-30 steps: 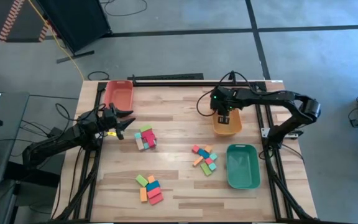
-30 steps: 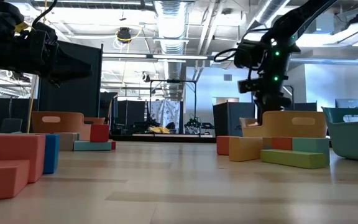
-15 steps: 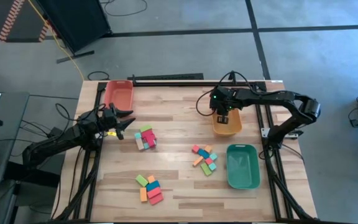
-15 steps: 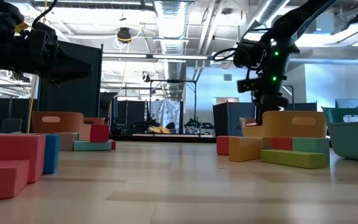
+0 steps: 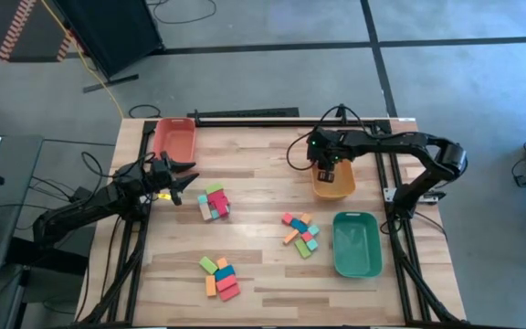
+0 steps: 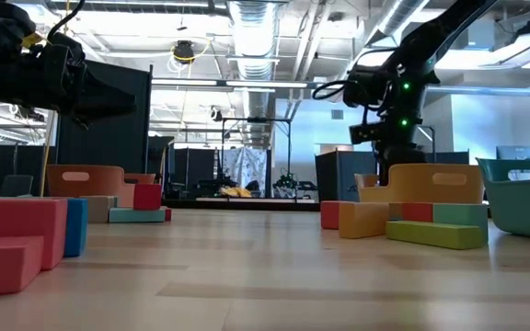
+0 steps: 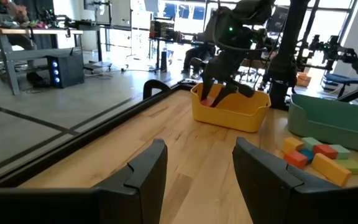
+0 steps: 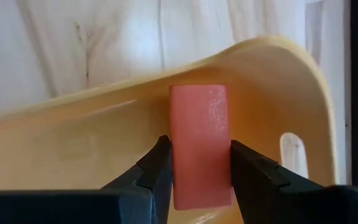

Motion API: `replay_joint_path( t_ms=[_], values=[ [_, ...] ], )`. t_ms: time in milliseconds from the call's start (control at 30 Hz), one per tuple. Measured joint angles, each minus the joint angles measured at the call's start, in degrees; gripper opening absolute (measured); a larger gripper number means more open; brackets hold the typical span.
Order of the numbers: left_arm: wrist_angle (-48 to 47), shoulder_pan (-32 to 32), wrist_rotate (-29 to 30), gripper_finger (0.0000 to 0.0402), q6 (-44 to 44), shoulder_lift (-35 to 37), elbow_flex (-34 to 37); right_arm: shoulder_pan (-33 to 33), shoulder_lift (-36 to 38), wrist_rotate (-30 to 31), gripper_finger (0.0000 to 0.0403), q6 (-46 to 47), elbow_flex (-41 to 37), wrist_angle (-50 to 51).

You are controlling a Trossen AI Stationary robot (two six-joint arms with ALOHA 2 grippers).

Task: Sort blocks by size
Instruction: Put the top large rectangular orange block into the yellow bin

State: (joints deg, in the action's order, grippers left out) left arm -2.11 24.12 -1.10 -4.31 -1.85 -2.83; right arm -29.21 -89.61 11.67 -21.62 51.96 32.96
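Note:
My right gripper (image 5: 327, 164) (image 8: 196, 149) hangs over the orange tray (image 5: 334, 183) at the far right and is shut on a pink block (image 8: 199, 143). It also shows above the tray in the left wrist view (image 7: 225, 90). My left gripper (image 5: 188, 179) (image 7: 197, 168) is open and empty above the table's left side. Loose blocks lie on the table in three clusters: left of centre (image 5: 215, 202), right of centre (image 5: 300, 232) and near the front (image 5: 219, 276). My right gripper pinches the pink block by its two long sides (image 8: 174, 155) between its two fingers, which point down into the orange tray and lie along the block. The block's far end (image 8: 197, 93) is close to the tray's inner wall; whether it rests on the tray I cannot tell.
A red-orange tray (image 5: 173, 139) stands at the far left and a green tray (image 5: 356, 243) at the right, in front of the orange one. A dark rail (image 5: 245, 116) runs along the far edge. Bare wood lies in the middle between the clusters.
My right gripper has hardly moved over the orange tray, still shut on the pink block.

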Motion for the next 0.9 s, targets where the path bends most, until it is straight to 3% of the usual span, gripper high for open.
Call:
replay_joint_path(
  t_ms=[633,900],
  values=[
    [0.0,0.0,0.0,0.0173,0.0,0.0,0.0,0.1,0.0,0.1,0.0164,1.1,0.0,0.0],
    [0.0,0.0,0.0,0.0173,0.0,0.0,0.0,-0.2,0.0,0.4,0.0203,1.8,0.0,0.0]
  ],
)
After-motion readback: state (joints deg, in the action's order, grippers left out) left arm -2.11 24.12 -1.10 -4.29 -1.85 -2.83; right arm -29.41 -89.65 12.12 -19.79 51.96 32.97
